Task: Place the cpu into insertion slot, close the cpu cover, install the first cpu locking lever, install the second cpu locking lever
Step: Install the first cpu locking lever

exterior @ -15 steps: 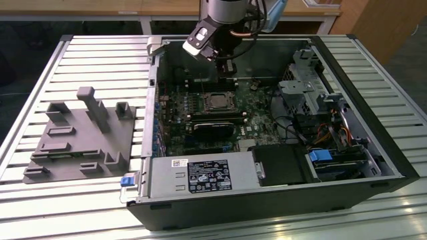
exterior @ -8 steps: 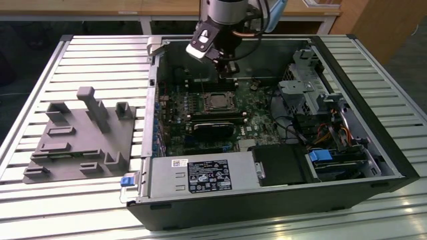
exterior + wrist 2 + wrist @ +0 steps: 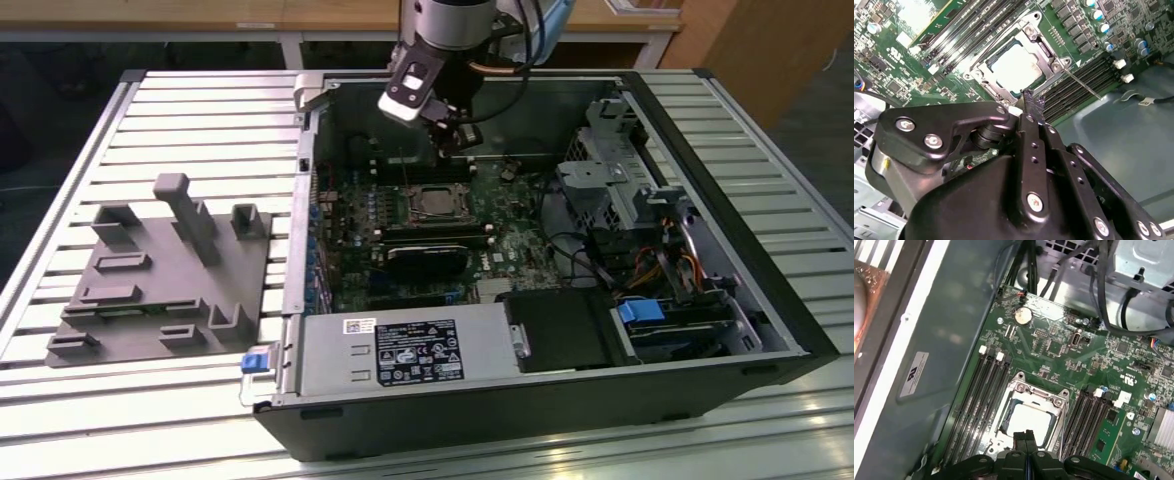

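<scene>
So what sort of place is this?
Likely a robotics lab or assembly test bench: an opened computer case lies on a slatted metal table, with a grey fixture block beside it.

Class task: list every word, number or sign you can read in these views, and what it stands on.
The UL mark on the circuit board can be made out.
Black label on the power supply: print too small.
White sticker beside it: too small.
Pale sticker on the case wall: blurred.
Other circuit board markings: too small.
</scene>
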Controlling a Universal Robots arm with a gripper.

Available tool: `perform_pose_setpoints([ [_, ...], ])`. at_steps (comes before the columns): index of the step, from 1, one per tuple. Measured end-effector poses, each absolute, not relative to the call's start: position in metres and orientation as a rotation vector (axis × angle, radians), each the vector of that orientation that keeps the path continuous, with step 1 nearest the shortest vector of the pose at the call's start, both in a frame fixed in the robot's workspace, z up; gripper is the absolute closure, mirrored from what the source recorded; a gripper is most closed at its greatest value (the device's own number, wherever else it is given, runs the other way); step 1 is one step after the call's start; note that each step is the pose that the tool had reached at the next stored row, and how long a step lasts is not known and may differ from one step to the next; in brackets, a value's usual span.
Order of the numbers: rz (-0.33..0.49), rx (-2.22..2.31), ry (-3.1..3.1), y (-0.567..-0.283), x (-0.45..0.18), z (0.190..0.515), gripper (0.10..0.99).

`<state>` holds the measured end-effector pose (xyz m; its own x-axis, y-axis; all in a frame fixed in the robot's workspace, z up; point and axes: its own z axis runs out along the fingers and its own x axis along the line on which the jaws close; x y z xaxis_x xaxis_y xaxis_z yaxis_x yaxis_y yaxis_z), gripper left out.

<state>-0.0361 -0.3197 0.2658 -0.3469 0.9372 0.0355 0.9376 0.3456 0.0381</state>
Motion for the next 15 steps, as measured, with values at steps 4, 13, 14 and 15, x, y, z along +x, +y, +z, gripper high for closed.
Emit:
perform_pose_setpoints([
  [4,-0.080,-1.744,-2.602,-0.3198,-0.0363,0.2654,0.980],
  [13,-0.079,-1.524,-2.732,-0.3198,-0.0363,0.2647,0.980],
  [14,-0.079,-1.496,-2.746,-0.3198,-0.0363,0.2646,0.980],
  [15,-0.079,-1.472,-2.759,-0.3198,-0.0363,0.2645,0.980],
])
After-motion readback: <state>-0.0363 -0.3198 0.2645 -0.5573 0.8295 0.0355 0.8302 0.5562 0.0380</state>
